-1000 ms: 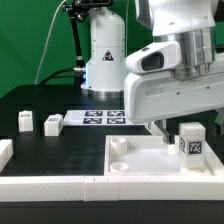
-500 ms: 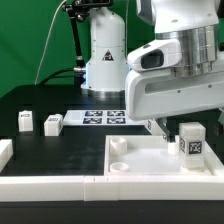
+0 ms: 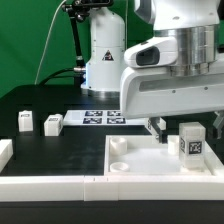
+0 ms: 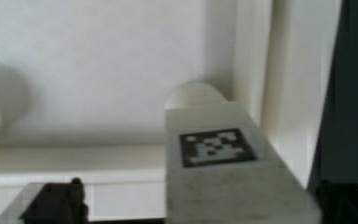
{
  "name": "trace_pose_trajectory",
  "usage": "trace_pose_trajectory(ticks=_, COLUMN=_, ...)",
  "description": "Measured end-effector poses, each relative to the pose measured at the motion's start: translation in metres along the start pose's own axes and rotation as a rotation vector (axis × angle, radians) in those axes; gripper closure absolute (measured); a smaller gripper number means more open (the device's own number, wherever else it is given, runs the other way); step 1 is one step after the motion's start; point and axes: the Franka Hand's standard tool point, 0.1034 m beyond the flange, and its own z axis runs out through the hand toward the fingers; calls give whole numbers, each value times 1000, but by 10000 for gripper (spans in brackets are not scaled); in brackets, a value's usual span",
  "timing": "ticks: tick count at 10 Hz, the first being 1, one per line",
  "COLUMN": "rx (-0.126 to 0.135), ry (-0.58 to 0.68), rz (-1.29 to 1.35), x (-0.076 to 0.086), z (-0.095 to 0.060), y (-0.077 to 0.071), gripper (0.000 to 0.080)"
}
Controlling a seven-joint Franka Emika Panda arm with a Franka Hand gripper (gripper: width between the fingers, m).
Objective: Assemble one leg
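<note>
- jaws look spread and empty: the gripper (image 3: 157, 127) hangs just above the tabletop (image 3: 140, 162), beside the leg (image 3: 190, 143) and not around it. the wrist view shows two dark fingers (image 4: 59, 201) set far apart, which i read as open.
- the leg stands upright on the tabletop, near the corner at the exterior view's right, with a tag facing the camera. in the wrist view it (image 4: 215, 150) rises close to the lens, tag up.
- the step in hand looks like taking hold of this leg so it can be seated in its corner.
- to do that well, shift sideways first until the post sits midway between the fingers, and only then come down.
- meet two flat, opposite faces squarely. close gently, since a small light post like this will likely tip if one finger touches first.
- keep the post vertical while it is held, so that it does not bind in the corner.
- two spare posts (image 3: 38, 123) sit well apart on the black table (image 3: 70, 150) at the exterior view's left and need no attention.
- hard to make out: the second finger shows only at the bottom right corner of the wrist view.
- in the exterior view the hand's white body covers most of the fingers.
- i cannot tell whether the leg's foot sits in a socket or only on the surface.
- the wrist view is soft and cropped close.
</note>
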Motion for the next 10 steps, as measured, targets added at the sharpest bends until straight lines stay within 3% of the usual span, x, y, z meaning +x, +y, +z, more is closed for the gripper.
trace_pose_trajectory(ticks=2, rx=1, ry=0, rz=-1, x=0, z=0, y=-1, gripper=159)
trace_pose_trajectory(ticks=4, rx=1, ry=0, rz=-1, x=0, z=0, y=-1, gripper=488)
trace_pose_trajectory(ticks=8, rx=2, ry=0, rz=47, x=0, z=0, y=-2, gripper=508)
trace_pose_trajectory(ticks=10, rx=7, ry=27, rz=297, x=-3, z=2, y=-7, gripper=508)
